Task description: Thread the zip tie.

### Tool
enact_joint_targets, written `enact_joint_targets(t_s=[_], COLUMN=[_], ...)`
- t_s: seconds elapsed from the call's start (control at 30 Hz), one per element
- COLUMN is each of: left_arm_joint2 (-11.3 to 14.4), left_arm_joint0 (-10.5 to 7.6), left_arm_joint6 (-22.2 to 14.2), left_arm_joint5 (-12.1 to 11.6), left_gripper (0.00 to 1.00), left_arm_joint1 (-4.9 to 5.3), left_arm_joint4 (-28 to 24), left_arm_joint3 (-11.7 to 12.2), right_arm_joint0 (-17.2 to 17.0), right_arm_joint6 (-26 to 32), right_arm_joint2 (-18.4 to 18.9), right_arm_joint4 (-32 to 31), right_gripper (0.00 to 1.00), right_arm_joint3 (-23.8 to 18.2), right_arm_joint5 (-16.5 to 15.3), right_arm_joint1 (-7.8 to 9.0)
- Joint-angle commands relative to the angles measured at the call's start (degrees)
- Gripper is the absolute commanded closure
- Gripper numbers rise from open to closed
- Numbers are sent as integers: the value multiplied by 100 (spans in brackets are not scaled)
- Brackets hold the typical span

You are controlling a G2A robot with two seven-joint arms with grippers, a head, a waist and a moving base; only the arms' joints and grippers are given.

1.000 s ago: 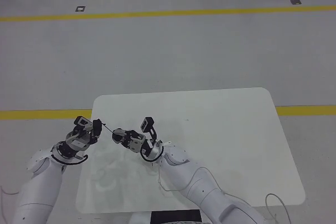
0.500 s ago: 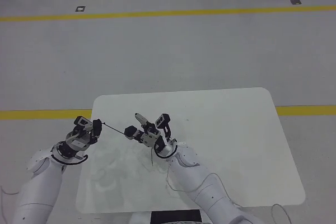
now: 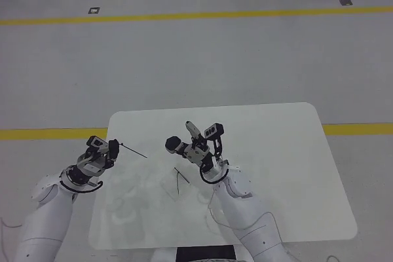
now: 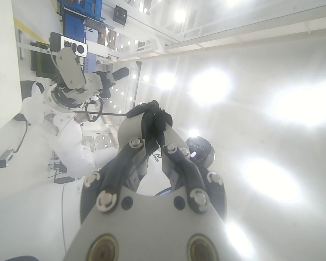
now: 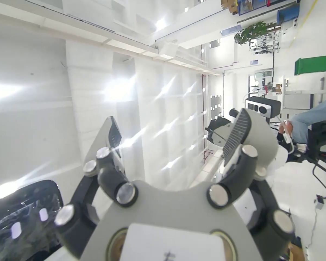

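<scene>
My left gripper (image 3: 113, 149) is over the table's left edge, shut on the head end of a thin black zip tie (image 3: 132, 152). The tie's straight tail points right toward the other arm and ends free in the air. In the left wrist view the gripper (image 4: 153, 115) pinches a black bunch, and the zip tie (image 4: 100, 113) runs out sideways from it. My right gripper (image 3: 182, 135) hangs a short way right of the tail's tip, apart from it. In the right wrist view this gripper (image 5: 176, 133) is open with nothing between its ribbed pads (image 5: 235, 134).
The white table (image 3: 275, 170) has rounded corners and plenty of bare surface to the right. A thin dark V-shaped line (image 3: 179, 178) lies on the tabletop below the right gripper. Grey floor with yellow stripes surrounds the table.
The right gripper drew away to the right from the tie's free end and now stands open. The left arm kept still with the tie.
</scene>
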Motion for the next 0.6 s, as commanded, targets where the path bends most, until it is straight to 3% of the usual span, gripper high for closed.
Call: enact_joint_targets(t_s=[0.0,0.23,0.57], left_arm_joint2=[0,0,0], left_arm_joint0=[0,0,0], left_arm_joint6=[0,0,0], left_arm_joint5=[0,0,0], left_gripper=[100,100,100], left_arm_joint1=[0,0,0], left_arm_joint4=[0,0,0], left_arm_joint3=[0,0,0], right_arm_joint0=[0,8,-470], right_arm_joint6=[1,-146,-502], right_arm_joint2=[0,42,697], right_arm_joint4=[0,-206,-1217], right_gripper=[0,0,0], right_arm_joint3=[-1,-70,-1338], right_arm_joint5=[0,0,0], right_arm_joint1=[0,21,204])
